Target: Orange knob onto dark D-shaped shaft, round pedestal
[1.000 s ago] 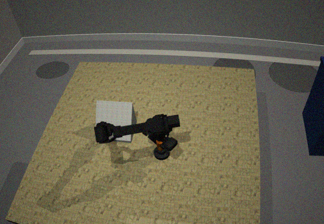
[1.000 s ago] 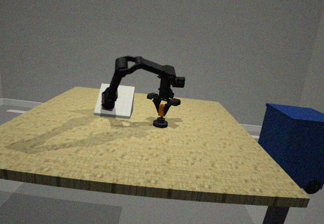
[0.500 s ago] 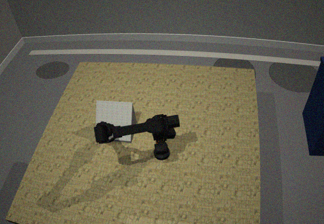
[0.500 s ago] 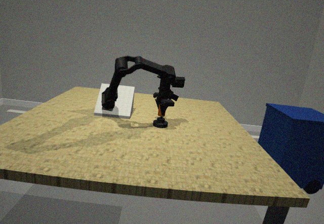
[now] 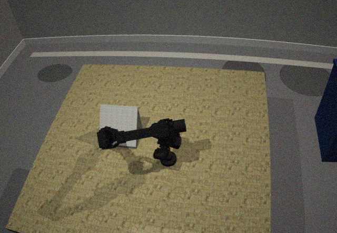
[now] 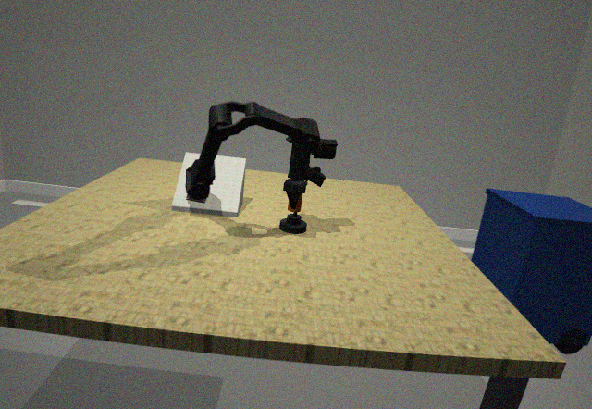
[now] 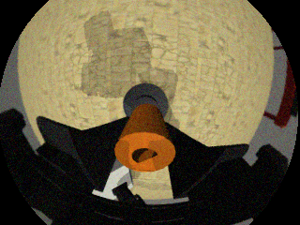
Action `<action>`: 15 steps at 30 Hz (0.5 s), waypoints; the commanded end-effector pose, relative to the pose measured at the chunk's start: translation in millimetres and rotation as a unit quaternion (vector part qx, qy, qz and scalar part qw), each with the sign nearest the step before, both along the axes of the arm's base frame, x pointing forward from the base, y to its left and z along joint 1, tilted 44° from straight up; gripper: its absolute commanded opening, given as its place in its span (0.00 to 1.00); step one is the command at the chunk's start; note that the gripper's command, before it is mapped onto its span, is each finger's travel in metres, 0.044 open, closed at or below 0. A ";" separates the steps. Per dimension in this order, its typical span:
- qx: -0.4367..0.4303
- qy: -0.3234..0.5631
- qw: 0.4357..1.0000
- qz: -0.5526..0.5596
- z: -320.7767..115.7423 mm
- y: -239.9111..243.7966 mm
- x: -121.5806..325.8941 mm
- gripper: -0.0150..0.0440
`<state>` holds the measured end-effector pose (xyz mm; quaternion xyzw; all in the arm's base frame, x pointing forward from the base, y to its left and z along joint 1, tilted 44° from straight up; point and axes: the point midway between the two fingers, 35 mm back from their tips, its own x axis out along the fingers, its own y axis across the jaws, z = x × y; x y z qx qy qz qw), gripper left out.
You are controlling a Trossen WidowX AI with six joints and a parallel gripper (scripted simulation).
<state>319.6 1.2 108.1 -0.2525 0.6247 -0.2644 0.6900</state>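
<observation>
The orange knob [image 6: 299, 204] [image 7: 144, 123] is upright between the fingers of my gripper [image 6: 294, 202] [image 7: 146, 123], which is shut on it. The round dark pedestal [image 5: 168, 162] [image 6: 292, 227] [image 7: 133, 99] stands on the table directly below. In the exterior view the knob's lower end is above the pedestal, with a short piece of dark shaft [image 6: 295, 214] showing between them. Whether the shaft's tip is inside the hole cannot be told. The wrist view shows the knob's top face with its dark hole; the shaft's flat side is hidden.
A white sloped block [image 5: 118, 117] [image 6: 230, 184] stands beside the arm's base, left of the pedestal in the top and exterior views. A blue bin [image 5: 327, 121] [image 6: 506, 246] stands off the table's right edge. The speckled yellow table [image 5: 217, 184] [image 6: 334, 275] bears the arm's shadows.
</observation>
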 end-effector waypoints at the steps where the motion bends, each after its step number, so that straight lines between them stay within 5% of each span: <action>1: 0.000 -0.012 1.000 -0.006 0.8 0.2 1.0 0.25; 15: 0.000 -0.012 1.000 -0.006 -4.1 1.4 4.4 0.25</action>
